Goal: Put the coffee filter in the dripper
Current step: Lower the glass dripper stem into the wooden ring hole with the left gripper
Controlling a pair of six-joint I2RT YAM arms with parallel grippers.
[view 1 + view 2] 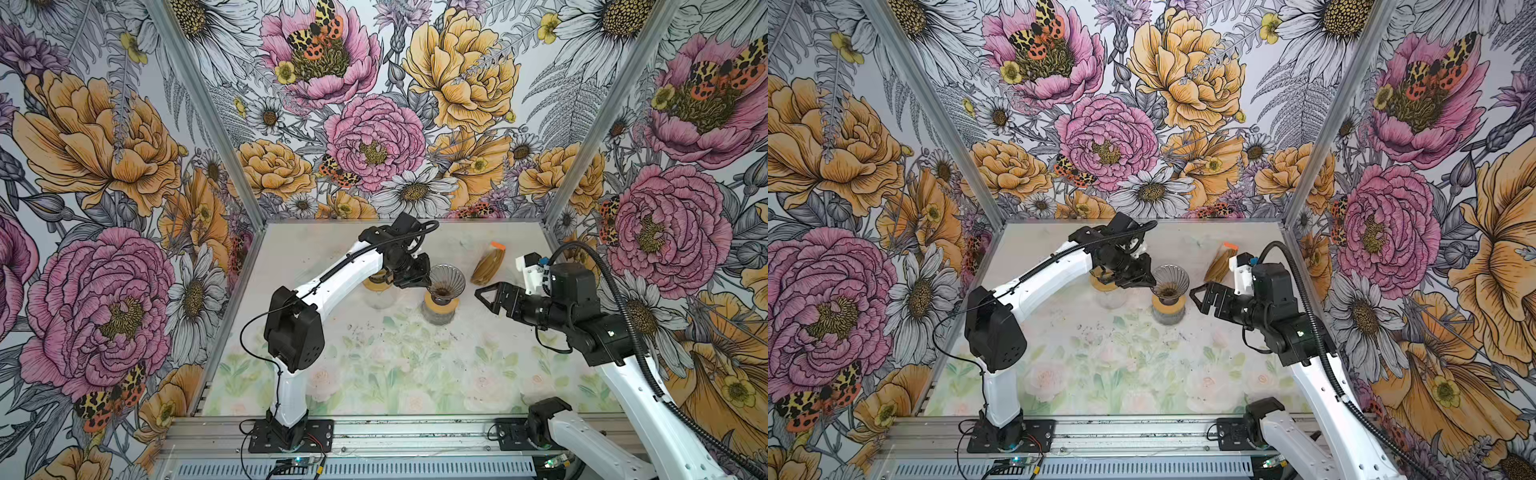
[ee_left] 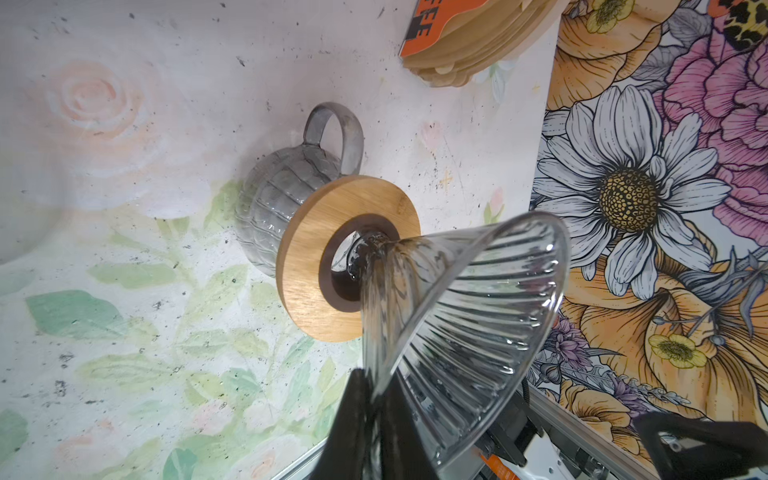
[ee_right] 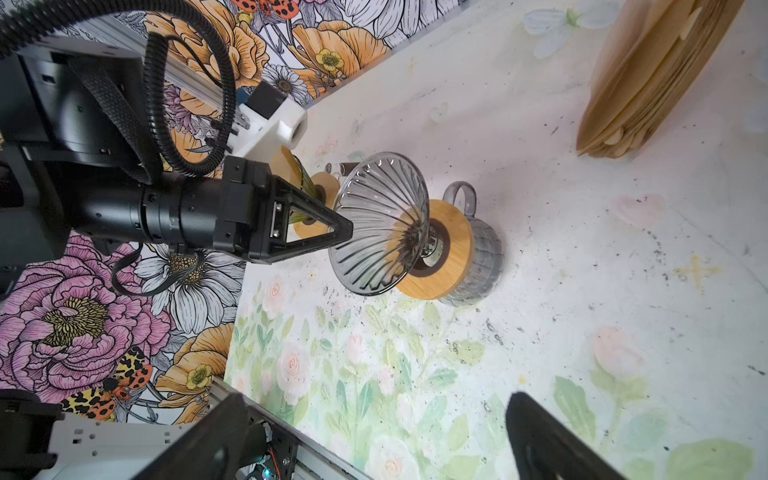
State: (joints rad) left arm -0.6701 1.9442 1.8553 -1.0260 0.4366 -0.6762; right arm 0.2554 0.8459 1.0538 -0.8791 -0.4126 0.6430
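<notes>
Dripper (image 1: 446, 279) and coffee filters (image 1: 488, 266) share a flower-printed tabletop (image 1: 374, 365), both toward its far side in both top views. The left arm (image 1: 332, 282) stretches from the near rail to the middle. The right arm (image 1: 582, 316) bends in from the right.

The brown coffee filters lie in a fanned stack with an orange label at the far end. They rest on the tabletop to the right of the dripper and apart from it, just beyond the right tool (image 1: 486, 300). That tool is released, its jaws spread wide with nothing between them. It hovers near the dripper's right side without touching it.

A grey ribbed glass mug (image 2: 282, 195) with a loop handle stands upright, and a wooden ring (image 2: 316, 249) sits on its mouth. The ribbed glass dripper is tilted over that ring. The left tool (image 2: 374, 415) is clenched on the dripper's rim, the glass pinched between its fingers. A second glass vessel (image 1: 376, 289) with its own wooden collar stands behind the left tool, partly hidden.
</notes>
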